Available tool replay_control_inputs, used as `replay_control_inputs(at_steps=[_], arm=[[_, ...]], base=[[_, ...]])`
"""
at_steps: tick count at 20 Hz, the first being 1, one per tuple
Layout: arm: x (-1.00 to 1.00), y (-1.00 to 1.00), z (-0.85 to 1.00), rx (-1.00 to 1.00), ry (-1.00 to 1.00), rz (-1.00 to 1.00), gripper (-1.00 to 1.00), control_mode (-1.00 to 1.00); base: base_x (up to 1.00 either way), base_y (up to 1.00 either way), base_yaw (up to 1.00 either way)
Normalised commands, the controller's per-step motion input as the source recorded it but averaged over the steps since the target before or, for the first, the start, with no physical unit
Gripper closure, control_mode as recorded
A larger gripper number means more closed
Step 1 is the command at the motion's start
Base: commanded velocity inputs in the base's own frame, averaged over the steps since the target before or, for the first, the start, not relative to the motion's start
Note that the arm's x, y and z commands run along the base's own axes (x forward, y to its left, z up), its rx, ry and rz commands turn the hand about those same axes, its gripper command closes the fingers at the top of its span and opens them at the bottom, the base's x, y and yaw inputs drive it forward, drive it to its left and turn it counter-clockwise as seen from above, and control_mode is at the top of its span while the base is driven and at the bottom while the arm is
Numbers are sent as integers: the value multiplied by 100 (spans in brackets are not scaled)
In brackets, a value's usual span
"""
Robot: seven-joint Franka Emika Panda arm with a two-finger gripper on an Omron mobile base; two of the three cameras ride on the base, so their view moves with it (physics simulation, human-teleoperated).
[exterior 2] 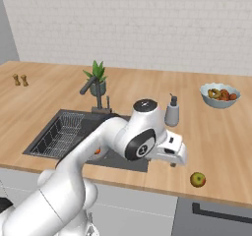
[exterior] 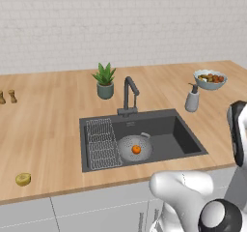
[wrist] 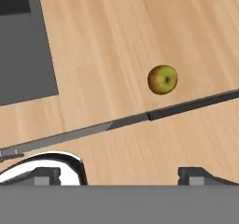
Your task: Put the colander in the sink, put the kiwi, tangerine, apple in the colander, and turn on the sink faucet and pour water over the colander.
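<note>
The grey perforated colander [exterior: 134,147] sits in the dark sink [exterior: 183,138], right of the wire rack, and the orange tangerine [exterior: 136,149] lies inside it. On the counter's front left rests the kiwi [exterior: 22,179]. The red-green apple [exterior 2: 198,179] lies near the counter's front edge, right of the sink; the hand view has the apple [wrist: 162,80] ahead and to the right. My gripper [exterior 2: 173,163] hovers open above the counter just left of the apple, with nothing between its fingertips [wrist: 200,175]. Behind the basin stands the faucet [exterior: 129,93]; no water is visible.
Behind the sink stands a potted plant [exterior: 104,80]. A grey soap bottle [exterior: 192,98] is at the sink's back right, with a pale fruit bowl [exterior: 210,79] beyond it. Two small shakers [exterior: 7,96] stand far left. The counter's front edge [wrist: 140,118] runs close below the apple.
</note>
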Motion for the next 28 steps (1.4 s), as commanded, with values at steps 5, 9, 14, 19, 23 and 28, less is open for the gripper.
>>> replay_control_inputs(at_steps=[5,9,14,19,23,28], arm=[[-20,-58,0,14,0,-18,-100,-100],[-4,-33,-12,8,0,-6,-100,-100],[2,-18,-29,2,0,0,-100,-100],[10,-14,-36,3,-2,0,-100,-100],[17,-11,-26,5,-8,0,-100,-100],[31,-8,-25,4,-3,0,-100,-100]], base=[[0,0,0],[0,0,0],[0,0,0],[0,0,0],[0,0,0],[0,0,0]])
